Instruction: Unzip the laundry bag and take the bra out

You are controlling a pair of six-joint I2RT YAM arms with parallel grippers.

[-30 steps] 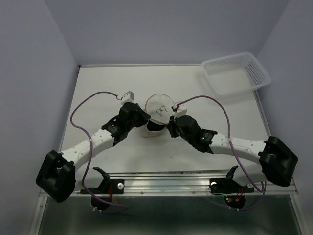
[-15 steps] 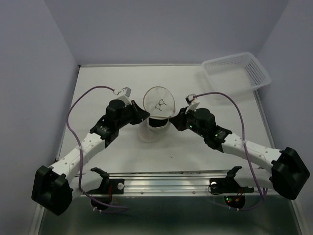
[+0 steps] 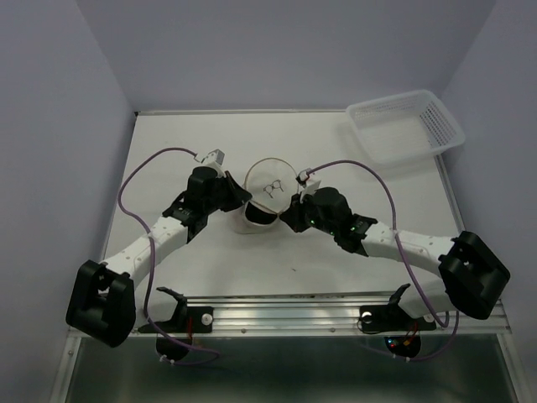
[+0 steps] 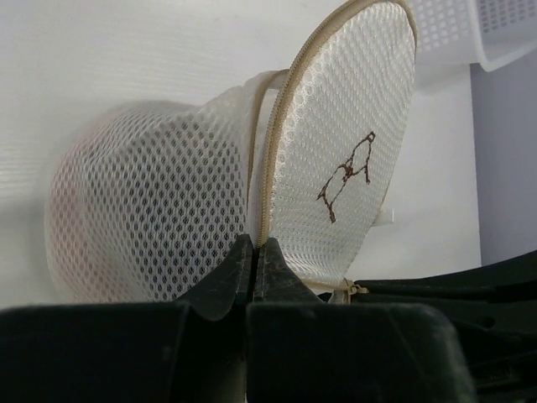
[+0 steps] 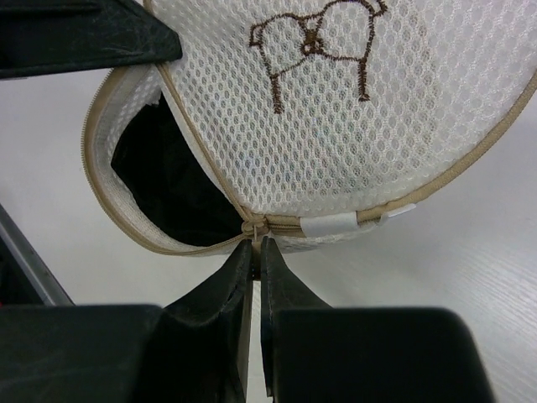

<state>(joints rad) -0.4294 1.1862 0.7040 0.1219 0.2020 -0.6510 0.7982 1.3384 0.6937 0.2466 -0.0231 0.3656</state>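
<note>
The laundry bag (image 3: 265,200) is a round white mesh pouch with a tan zipper rim, mid-table. Its lid (image 3: 273,182), marked with a brown bra outline, stands flipped up and the bag gapes. A dark bra (image 5: 172,180) lies inside, also seen in the top view (image 3: 262,216). My left gripper (image 3: 242,198) is shut on the bag's rim seam (image 4: 256,239) at its left side. My right gripper (image 3: 291,207) is shut on the zipper pull (image 5: 257,228) at the bag's right side, next to a white tag (image 5: 329,224).
A white plastic basket (image 3: 404,124) stands at the table's back right corner, and its edge shows in the left wrist view (image 4: 470,34). Purple cables loop over both arms. A metal rail (image 3: 285,315) runs along the near edge.
The right gripper pulled out to the right and then came back in toward the bag. The lid stayed up and now stands a little lower and nearer. The left gripper kept its hold.
</note>
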